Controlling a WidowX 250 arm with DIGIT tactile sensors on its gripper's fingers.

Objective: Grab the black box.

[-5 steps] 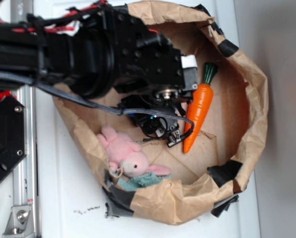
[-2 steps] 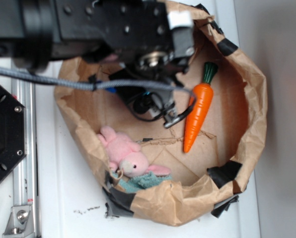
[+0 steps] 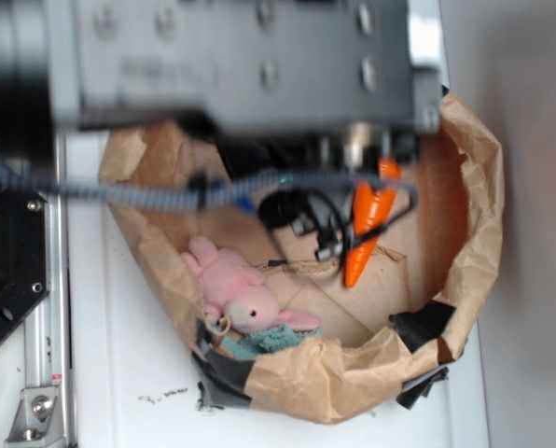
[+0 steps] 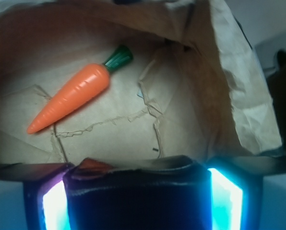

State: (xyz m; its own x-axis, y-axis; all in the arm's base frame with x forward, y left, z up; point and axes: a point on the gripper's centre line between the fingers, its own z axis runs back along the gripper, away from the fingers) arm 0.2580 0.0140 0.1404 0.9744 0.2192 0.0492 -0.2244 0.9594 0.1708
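The jaws sit at the bottom edge of the wrist view, where a dark glossy mass [image 4: 138, 191] fills the space between two glowing panels, one violet-white on the left and one cyan on the right. This mass may be the black box held between the jaws, but the pictures do not settle that, and how far the jaws stand open cannot be told. In the exterior view the gripper [image 3: 329, 238] is largely hidden under the blurred arm [image 3: 241, 56] and a loop of grey cable [image 3: 119, 191]. No separate black box lies on the visible floor of the bag. Judged from this, the grasp is either just made or still unconfirmed; what is left is to verify the hold. Beyond the jaws, an orange toy carrot [image 4: 73, 96] with a green top lies diagonally on the creased bag floor, apart from the dark mass. A pink plush rabbit [image 3: 236, 289] rests against the lower bag wall on a scrap of teal cloth [image 3: 269, 343]. The brown paper bag [image 3: 474, 215], patched with black tape, stands on a white bench [image 3: 129, 373]. A flat black hexagonal plate [image 3: 7, 271] and an aluminium rail [image 3: 40, 392] lie at the left.
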